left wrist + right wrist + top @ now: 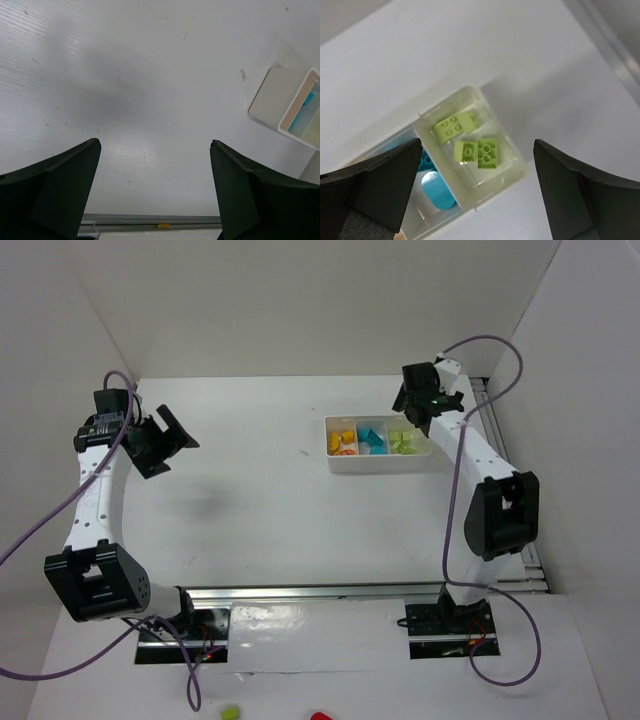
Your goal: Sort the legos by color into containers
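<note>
The white three-compartment tray (378, 465) sits at the right of the table. It holds orange legos (343, 441) in the left cell, cyan-blue legos (373, 438) in the middle and lime green legos (404, 441) in the right. My right gripper (412, 405) hangs open and empty above the tray's right end; its wrist view shows the green legos (476, 145) and a blue lego (437, 190) between the fingers. My left gripper (168, 443) is open and empty over the bare table at the far left; the tray's end (295, 107) shows at the right edge of its view.
White walls enclose the table on three sides. A metal rail (320, 592) runs along the near edge between the arm bases. A green piece (230, 713) and a red piece (320, 716) lie on the floor below the table front.
</note>
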Available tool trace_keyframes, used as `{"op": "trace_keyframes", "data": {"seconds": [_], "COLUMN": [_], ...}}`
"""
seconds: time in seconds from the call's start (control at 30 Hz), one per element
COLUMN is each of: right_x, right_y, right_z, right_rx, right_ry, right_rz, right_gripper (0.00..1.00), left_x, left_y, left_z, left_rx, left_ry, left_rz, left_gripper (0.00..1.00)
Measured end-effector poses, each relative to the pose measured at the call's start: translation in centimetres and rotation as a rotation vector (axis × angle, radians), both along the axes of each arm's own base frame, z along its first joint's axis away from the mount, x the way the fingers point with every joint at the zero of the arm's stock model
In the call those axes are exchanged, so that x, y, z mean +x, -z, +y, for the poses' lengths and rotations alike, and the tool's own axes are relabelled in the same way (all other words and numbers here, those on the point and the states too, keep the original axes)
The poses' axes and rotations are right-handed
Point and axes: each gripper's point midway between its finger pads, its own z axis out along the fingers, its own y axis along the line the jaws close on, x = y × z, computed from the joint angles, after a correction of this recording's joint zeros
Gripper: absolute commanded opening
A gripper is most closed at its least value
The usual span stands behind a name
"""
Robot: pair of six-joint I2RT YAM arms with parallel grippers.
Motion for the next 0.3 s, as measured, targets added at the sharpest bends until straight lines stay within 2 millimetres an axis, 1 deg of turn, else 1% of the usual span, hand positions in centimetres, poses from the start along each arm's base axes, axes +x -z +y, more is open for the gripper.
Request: {"op": "trace_keyframes", "data": {"seconds": [0.03,0.1,0.17,0.23,0.3], "right_x": [-0.5,-1.9,-3.6,-5.6,-7.4], "right_y": [-1.1,-3.1,-4.0,-3.8,-2.5], "right_z": [-0.8,-3.3,-6.0,-8.8,-10.3], "right_rx": [0.006,0.017,0.017,0.015,0.009], "right_ry": [0.027,0.101,0.18,0.26,0.305], "right_rz": [-0.021,-0.064,-0.082,-0.079,-0.039], "right_gripper": [0.99,0.99,0.99,0.99,0.99], "left_x": [0.0,0.1,0.2,0.3,0.2], "left_y": [0.0,-0.1,-0.1,0.1,0.6], "left_z": [0.0,-0.2,-0.6,-1.6,-3.2], "left_rx": [-0.001,-0.001,-0.004,-0.006,-0.013], "left_ry": [0.002,0.007,0.018,0.048,0.094], "left_rz": [-0.001,-0.005,-0.007,-0.016,-0.013], "left_gripper": [1.0,1.0,1.0,1.0,1.0]}}
